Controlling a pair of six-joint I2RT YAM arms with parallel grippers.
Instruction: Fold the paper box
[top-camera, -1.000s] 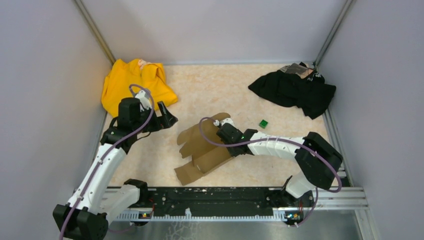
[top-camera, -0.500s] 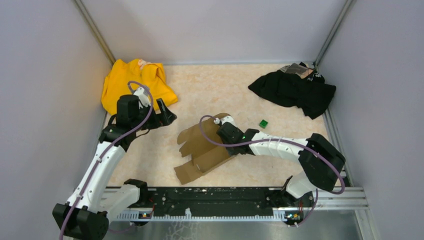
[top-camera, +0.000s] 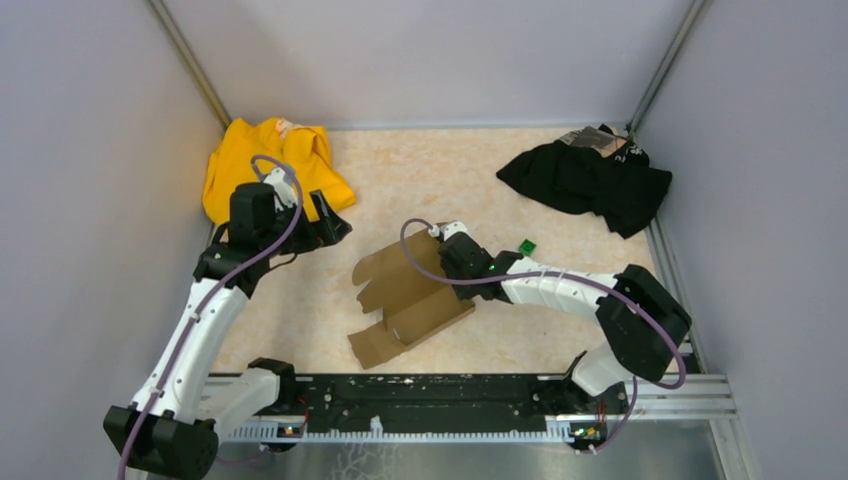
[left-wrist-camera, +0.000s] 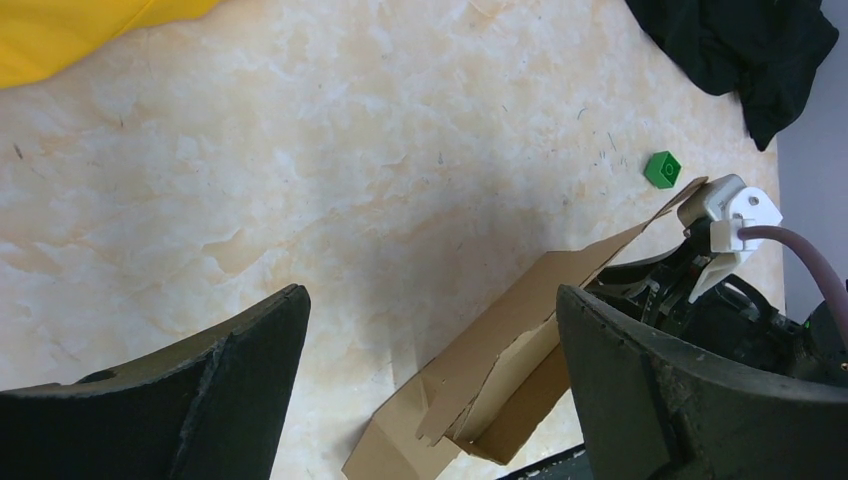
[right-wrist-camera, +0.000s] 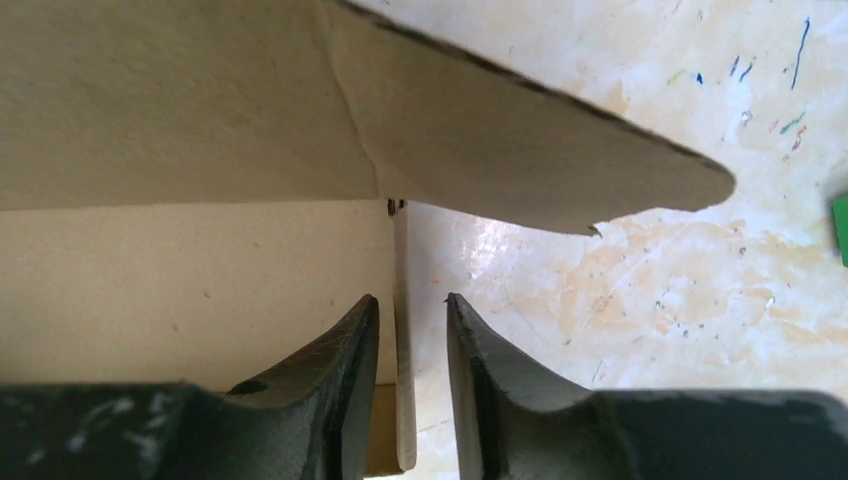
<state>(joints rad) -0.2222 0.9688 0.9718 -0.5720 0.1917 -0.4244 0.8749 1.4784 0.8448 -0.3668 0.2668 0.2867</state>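
Note:
The paper box is a brown die-cut cardboard sheet, partly raised, lying mid-table. My right gripper is at its far right edge. In the right wrist view the gripper stands slightly open astride a thin upright cardboard wall. The wall stands nearer the left finger, with a gap to the right finger. A flap hangs over the fingers. My left gripper hovers wide open and holds nothing, left of the box and next to the yellow garment. From the left wrist view the box lies below and ahead.
A yellow garment lies at the back left and a black garment at the back right. A tiny green cube sits just right of the right wrist. Grey walls enclose the table on three sides.
My right gripper has loosened from a shut pinch on the box wall and shifted slightly toward the back. The left arm has risen a little, still open.

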